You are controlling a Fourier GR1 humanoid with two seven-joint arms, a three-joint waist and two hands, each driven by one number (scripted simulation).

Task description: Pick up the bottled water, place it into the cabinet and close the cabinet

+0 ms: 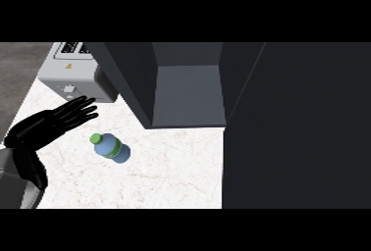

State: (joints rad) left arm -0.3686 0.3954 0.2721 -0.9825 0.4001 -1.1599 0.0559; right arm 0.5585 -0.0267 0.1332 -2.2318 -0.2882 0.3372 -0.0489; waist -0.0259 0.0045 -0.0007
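- My left hand (pixel 62 117) hangs open over the counter (pixel 167 166), with bare marble between it and the bottled water (pixel 111 147) at my five o'clock.
- At twelve o'clock the toaster (pixel 72 78) blocks the way.
- At three o'clock the open cabinet (pixel 188 93) offers room inside; its dark door (pixel 297 127) walls off everything beyond.

A grey toaster (pixel 72 73) stands at the far left of the pale marbled worktop (pixel 159 171), near its back edge.
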